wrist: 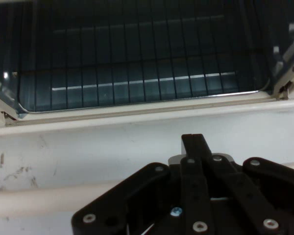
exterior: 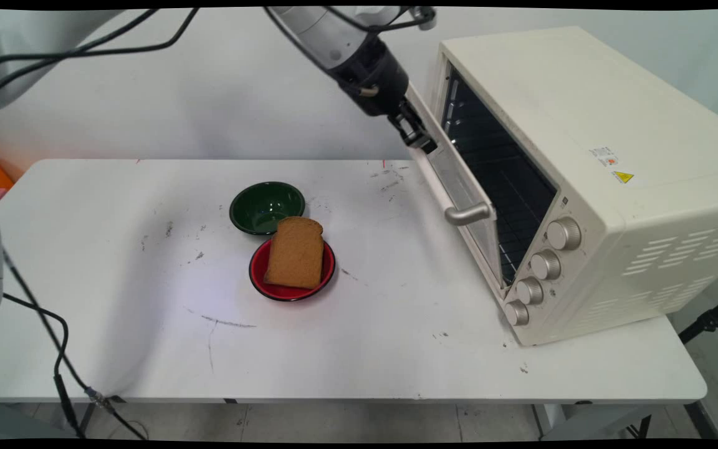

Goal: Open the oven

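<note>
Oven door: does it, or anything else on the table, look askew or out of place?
The oven door hangs partly open, the gripper at its top edge. The bread slice overhangs its red bowl, leaning towards the green bowl. Nothing looks spilled or damaged.

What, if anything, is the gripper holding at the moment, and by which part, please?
Nothing is visibly clamped. The gripper sits against the top edge of the oven door, which stands ajar; whether it grips that edge cannot be told.

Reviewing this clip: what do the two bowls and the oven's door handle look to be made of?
Green bowl: glossy, likely glazed ceramic or enamel, given the highlights inside it. Red bowl: same glossy look with a dark rim, mostly covered by the bread slice. Door handle: brushed, silvery metal-looking bar, though it could be metallised plastic.
</note>
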Action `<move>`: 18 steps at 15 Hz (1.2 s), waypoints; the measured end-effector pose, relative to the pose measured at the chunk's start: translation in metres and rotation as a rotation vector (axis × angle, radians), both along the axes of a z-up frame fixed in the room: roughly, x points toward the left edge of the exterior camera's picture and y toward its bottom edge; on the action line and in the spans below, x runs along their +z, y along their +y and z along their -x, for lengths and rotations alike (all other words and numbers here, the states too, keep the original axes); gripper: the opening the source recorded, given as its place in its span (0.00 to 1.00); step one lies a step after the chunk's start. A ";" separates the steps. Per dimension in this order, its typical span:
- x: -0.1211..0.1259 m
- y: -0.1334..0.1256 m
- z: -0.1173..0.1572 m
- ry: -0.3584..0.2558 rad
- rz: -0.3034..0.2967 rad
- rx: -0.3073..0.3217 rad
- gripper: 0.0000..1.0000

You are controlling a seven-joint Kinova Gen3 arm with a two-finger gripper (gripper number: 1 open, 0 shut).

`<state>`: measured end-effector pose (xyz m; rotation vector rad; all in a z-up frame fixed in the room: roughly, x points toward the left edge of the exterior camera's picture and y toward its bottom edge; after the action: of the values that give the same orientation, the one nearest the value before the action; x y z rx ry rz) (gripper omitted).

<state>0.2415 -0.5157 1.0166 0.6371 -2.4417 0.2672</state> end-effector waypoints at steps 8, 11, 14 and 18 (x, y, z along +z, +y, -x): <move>-0.024 0.020 -0.036 0.026 0.009 -0.013 0.00; -0.034 0.027 -0.049 0.032 0.008 -0.010 0.00; -0.048 0.038 -0.065 0.041 0.006 -0.001 0.00; -0.066 0.051 -0.085 0.052 0.003 0.011 0.00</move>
<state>0.3262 -0.4649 0.9508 0.6485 -2.3883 0.2556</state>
